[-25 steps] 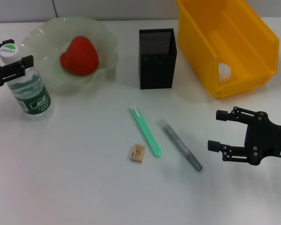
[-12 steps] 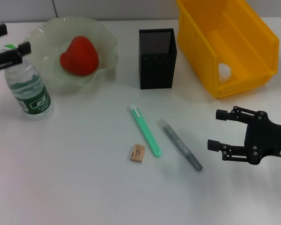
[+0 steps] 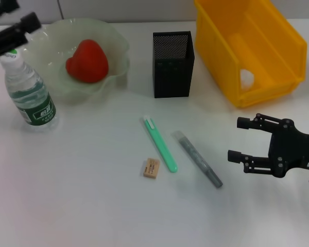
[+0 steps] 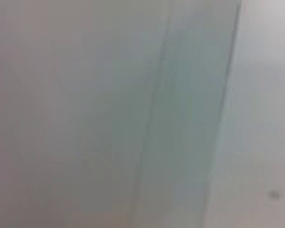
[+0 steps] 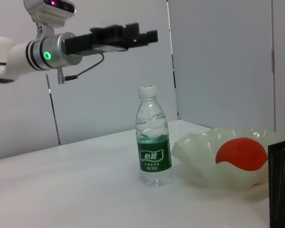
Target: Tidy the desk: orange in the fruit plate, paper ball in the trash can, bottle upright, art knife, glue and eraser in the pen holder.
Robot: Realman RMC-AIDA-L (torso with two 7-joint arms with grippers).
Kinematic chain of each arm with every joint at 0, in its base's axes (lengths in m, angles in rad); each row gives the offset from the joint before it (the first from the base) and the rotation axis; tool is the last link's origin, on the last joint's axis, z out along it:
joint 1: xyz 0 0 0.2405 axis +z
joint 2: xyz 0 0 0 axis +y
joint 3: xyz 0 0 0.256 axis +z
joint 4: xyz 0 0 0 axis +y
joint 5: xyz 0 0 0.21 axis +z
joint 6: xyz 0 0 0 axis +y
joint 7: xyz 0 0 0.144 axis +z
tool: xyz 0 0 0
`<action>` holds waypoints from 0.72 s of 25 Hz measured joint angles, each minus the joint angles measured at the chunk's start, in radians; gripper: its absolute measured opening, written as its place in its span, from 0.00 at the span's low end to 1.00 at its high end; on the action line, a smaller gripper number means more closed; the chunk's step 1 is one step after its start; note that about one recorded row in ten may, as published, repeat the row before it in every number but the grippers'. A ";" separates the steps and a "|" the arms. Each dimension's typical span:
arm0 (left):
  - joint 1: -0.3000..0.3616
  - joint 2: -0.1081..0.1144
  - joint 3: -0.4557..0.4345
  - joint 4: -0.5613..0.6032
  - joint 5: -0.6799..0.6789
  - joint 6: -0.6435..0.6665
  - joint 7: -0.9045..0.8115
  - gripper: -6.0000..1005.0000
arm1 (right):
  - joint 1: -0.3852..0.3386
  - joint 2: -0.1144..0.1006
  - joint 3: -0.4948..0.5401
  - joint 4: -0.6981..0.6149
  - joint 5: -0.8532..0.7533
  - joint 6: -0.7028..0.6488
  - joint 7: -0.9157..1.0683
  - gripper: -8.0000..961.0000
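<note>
The left gripper (image 3: 13, 31) is hovering above the upright water bottle (image 3: 29, 93), its fingers spread and gripping nothing. An orange (image 3: 87, 61) is sitting in the fruit plate (image 3: 113, 46). The eraser (image 3: 151, 168), green art knife (image 3: 160, 143) and grey glue stick (image 3: 199, 159) are lying before the mesh pen holder (image 3: 172, 64). The right gripper (image 3: 240, 139) is hovering wide open, empty, near the yellow bin (image 3: 257, 46).

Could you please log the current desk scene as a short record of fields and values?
bottle: upright, beside fruit plate
orange: in fruit plate
pen holder: upright
art knife, glue, eraser: lying on desk
left gripper: raised above bottle, clear of it
right gripper: open, hovering beside glue
</note>
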State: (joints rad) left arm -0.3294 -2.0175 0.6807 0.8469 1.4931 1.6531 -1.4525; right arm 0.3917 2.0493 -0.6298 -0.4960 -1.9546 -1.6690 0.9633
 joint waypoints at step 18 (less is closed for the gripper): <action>-0.024 -0.007 0.076 -0.425 0.226 0.067 0.476 0.80 | 0.140 -0.008 -0.007 -0.171 0.004 -0.064 0.347 0.85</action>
State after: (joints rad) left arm -0.3533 -2.0246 0.7564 0.4217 1.7189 1.7197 -0.9762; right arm 0.5320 2.0417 -0.6369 -0.6668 -1.9505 -1.7331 1.3107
